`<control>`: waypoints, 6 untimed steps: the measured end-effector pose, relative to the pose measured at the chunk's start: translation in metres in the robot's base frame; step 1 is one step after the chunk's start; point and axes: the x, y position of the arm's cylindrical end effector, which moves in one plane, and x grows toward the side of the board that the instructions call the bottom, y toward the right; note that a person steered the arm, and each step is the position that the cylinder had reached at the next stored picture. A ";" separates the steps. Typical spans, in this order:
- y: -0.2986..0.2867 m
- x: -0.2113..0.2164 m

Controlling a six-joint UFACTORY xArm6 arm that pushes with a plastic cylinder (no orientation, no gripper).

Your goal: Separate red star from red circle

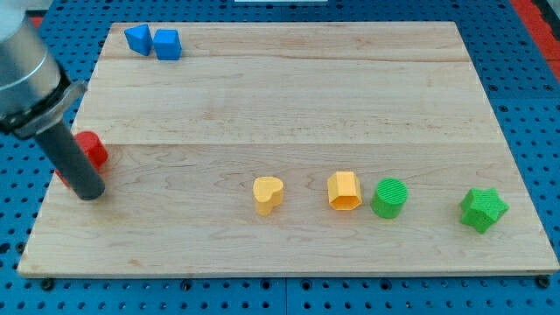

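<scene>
My tip (89,194) rests on the board at the view's left edge. A red block (94,149) sits just behind the rod, touching or nearly touching it; its shape is partly hidden, so I cannot tell star from circle. A sliver of red (63,181) shows to the left of the rod, mostly hidden. Whether these are two separate red blocks I cannot tell.
Two blue blocks (138,38) (167,44) sit side by side at the top left. A yellow heart (268,194), a yellow hexagon (344,191), a green cylinder (388,198) and a green star (483,209) line the lower part of the wooden board (289,96).
</scene>
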 end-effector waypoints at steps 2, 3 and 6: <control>-0.062 0.014; -0.055 -0.044; -0.024 0.006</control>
